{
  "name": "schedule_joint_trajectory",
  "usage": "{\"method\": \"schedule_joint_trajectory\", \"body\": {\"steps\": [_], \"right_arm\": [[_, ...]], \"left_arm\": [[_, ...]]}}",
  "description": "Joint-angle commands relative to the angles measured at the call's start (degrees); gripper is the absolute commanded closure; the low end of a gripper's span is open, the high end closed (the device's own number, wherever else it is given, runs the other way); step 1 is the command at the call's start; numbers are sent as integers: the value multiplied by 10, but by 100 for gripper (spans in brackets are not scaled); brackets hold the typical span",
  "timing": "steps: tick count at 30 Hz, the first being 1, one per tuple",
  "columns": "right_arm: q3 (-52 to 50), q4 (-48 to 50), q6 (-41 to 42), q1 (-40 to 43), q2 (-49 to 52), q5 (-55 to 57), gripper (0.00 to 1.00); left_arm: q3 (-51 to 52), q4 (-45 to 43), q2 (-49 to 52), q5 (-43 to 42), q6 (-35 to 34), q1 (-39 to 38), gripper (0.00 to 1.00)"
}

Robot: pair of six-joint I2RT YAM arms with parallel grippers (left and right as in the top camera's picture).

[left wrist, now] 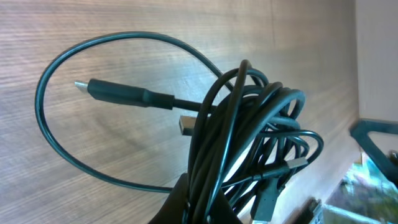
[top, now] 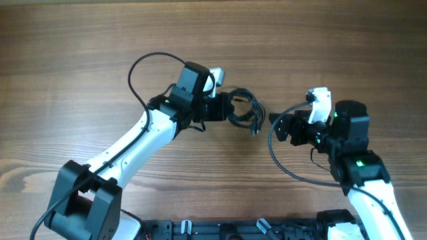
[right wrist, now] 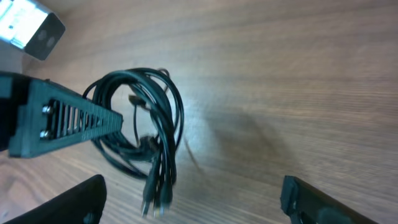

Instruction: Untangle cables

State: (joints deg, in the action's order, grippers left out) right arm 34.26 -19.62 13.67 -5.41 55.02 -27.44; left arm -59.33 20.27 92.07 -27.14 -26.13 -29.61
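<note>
The cables (top: 244,110) are a bundle of thin black wires with plug ends, hanging in loops at the table's middle. My left gripper (top: 223,107) is shut on the bundle and holds it lifted off the wood. In the left wrist view the cables (left wrist: 249,137) rise from between the fingers (left wrist: 205,208), with one loop and a dark plug stretching left. My right gripper (top: 283,127) is open and empty, just right of the bundle. In the right wrist view the cables (right wrist: 146,134) hang ahead of the spread fingers (right wrist: 196,202), with several plug ends dangling down.
The wooden table (top: 80,47) spreads all around. The left arm's own thicker black cable (top: 143,67) loops above it, and the right arm's cable (top: 280,160) curves below the right gripper. The arm bases stand at the front edge.
</note>
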Motion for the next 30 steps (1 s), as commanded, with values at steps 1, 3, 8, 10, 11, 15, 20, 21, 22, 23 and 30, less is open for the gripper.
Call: {"method": "schedule_joint_trajectory", "body": {"steps": [1,3,8,10,11,15,20,21,22,23,30], "right_arm": [[13,32,1,2,59,-76,30],[13,45,0,2,109,-121,43],[13,46,0,2,185,-172,69],[13,46,0,2,190,-170,87],[13,46,0,2,190,-161,89],[13,17,1,2,190,-42,96],[13,32,-8,2,190,-140,96],[13,44,-31,2,190,-195,96],[13,66,-46,2,190,-271,95],[13,94,-46,2,190,-331,94],[13,165,-30,2,190,-343,95]], "left_arm": [[-3,7,-6,-35,62,-34,96],[-3,6,-6,-13,66,-54,95],[-3,5,-6,-2,66,-66,92],[-3,6,-6,11,66,-66,92],[-3,7,-6,20,66,-66,92],[-3,23,-6,35,67,-42,96],[-3,49,-6,35,64,21,96],[-3,51,-6,34,64,25,96],[-3,54,-6,34,64,27,96],[-3,57,-6,34,64,27,96],[-4,91,-6,82,65,31,96]]}}
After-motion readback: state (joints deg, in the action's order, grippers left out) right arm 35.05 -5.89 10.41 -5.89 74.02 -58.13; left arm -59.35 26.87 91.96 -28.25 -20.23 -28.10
